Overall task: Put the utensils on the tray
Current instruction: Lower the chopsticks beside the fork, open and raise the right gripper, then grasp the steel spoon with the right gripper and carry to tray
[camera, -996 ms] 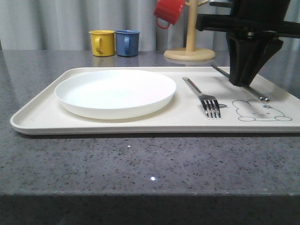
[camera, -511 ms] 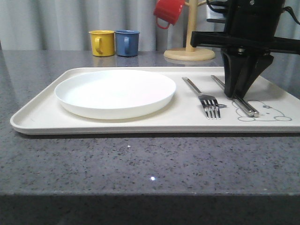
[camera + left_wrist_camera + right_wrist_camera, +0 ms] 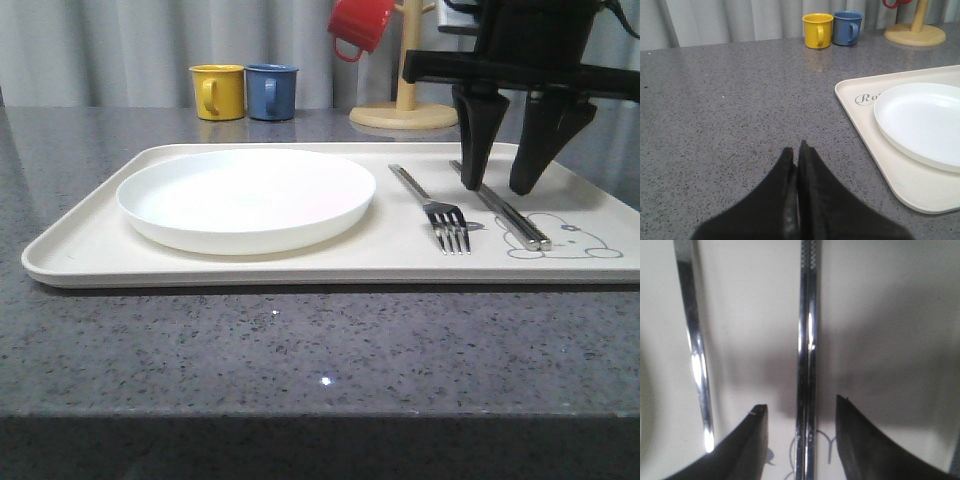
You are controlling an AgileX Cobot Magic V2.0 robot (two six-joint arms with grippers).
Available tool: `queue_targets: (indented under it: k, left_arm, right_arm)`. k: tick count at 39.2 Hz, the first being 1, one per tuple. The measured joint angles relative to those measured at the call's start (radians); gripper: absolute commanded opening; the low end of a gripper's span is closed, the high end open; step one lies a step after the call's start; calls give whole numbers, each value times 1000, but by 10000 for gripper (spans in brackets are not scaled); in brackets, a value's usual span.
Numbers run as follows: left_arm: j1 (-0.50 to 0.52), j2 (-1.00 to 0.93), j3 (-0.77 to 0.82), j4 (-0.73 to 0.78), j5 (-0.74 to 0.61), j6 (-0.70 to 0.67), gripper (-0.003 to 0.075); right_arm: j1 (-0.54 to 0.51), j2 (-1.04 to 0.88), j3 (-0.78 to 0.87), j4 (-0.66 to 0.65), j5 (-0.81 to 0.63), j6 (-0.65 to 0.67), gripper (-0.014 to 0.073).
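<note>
The cream tray (image 3: 90,255) lies on the grey tabletop (image 3: 300,350) and carries everything named here. The right end effector (image 3: 499,186) hangs over the tray's right part, fingers spread wide and holding nothing, straddling the chopsticks (image 3: 505,210) lying flat below. The left end effector (image 3: 797,150), fingers pressed together, sits over bare tabletop beside the tray. The white plate (image 3: 246,198) occupies the tray's left half; the fork (image 3: 432,205) lies between plate and chopsticks.

Polished mirror-bright metal chopsticks (image 3: 807,340) and fork (image 3: 432,207); smooth, faintly glossy cream plastic-looking tray (image 3: 250,268); glossy white plate (image 3: 246,197); speckled grey stone-like table (image 3: 300,350), slight sheen; matt black end effector (image 3: 508,186); pale wooden mug stand (image 3: 405,112)
</note>
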Motion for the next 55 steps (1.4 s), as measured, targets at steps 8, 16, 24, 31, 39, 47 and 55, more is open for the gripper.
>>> queue_targets:
  k: [8,16,24,31,39,47,55]
  left_arm:
    - [0,0,0,0,0,0,-18]
    - [0,0,0,0,0,0,-18]
    - [0,0,0,0,0,0,-18]
    - [0,0,0,0,0,0,-18]
    - [0,0,0,0,0,0,-18]
    - [0,0,0,0,0,0,-18]
    - [0,0,0,0,0,0,-18]
  right_arm:
    - [-23,0,-143,-96,25,-64,383]
    - [-116,-18,-156,-111,29,-160,383]
    - [-277,-74,-89,-119,32,-230,383]
    - [-448,-90,-50,-131,33,-307,382]
    - [-542,-63,-35,-135,34,-375,382]
    - [-562,14,-33,-135,34,-404,382]
    - [-575,69,-33,-133,30,-408,379]
